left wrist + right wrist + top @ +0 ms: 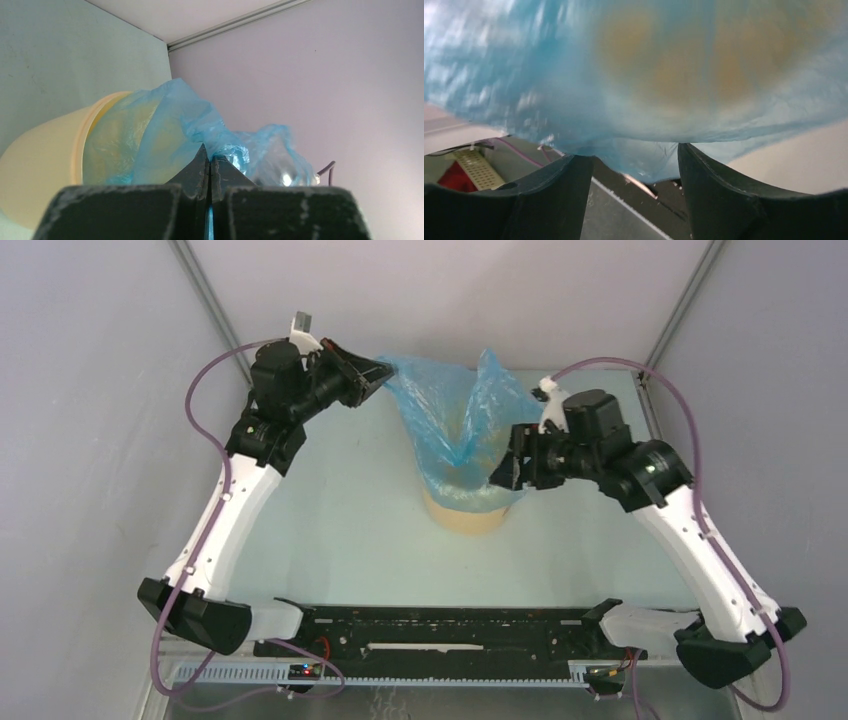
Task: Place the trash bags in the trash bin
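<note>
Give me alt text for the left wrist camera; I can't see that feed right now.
The left gripper is shut on a fold of the light-blue trash bag. Beyond it, the bag drapes over the rim of the pale yellow trash bin.

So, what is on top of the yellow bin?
The light-blue trash bag drapes over the mouth and upper wall of the bin. The film covers the opening, so the inside cannot be seen.
</note>
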Controlling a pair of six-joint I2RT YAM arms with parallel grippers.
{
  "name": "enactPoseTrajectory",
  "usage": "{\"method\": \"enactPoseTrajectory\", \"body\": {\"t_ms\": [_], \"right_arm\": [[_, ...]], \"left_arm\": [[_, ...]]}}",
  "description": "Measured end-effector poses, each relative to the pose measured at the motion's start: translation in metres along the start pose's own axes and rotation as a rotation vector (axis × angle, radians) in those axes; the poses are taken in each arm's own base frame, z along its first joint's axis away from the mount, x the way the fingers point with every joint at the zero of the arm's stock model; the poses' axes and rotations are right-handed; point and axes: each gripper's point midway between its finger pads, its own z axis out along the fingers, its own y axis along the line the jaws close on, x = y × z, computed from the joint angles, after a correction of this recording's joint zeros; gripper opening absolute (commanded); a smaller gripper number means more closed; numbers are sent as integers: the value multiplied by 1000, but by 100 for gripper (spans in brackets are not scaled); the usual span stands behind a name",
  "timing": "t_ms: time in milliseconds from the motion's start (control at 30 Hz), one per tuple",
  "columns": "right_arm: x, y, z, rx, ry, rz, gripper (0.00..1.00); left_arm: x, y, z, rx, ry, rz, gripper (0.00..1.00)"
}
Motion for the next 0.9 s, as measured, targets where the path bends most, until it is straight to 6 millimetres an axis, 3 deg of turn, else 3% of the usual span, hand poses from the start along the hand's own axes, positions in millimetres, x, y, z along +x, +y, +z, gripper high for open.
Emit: {"method": "enactPoseTrajectory", "body": {"t_ms": [100,300,500,633,767,900], "right_arm": [[-4,4,27,14,-10,-44,70],[-34,-9,83,82,-110,-69,70],[-59,-25,116,152,-201,-98,70],[-49,-42,139,199,-160,-103,71],[-22,-59,159,232,-77,-99,71],[-7,-63,165,234,-20,-95,72]], "left_arm": [[2,3,-2,-5,2,-3,0],[2,1,-4,-1,-1,-3,0],[3,4,-5,-7,-4,-9,0],[6,11,-4,-21,1,-17,0],[13,26,-3,-50,15,-29,0],[24,44,-1,-88,38,-42,0]]}}
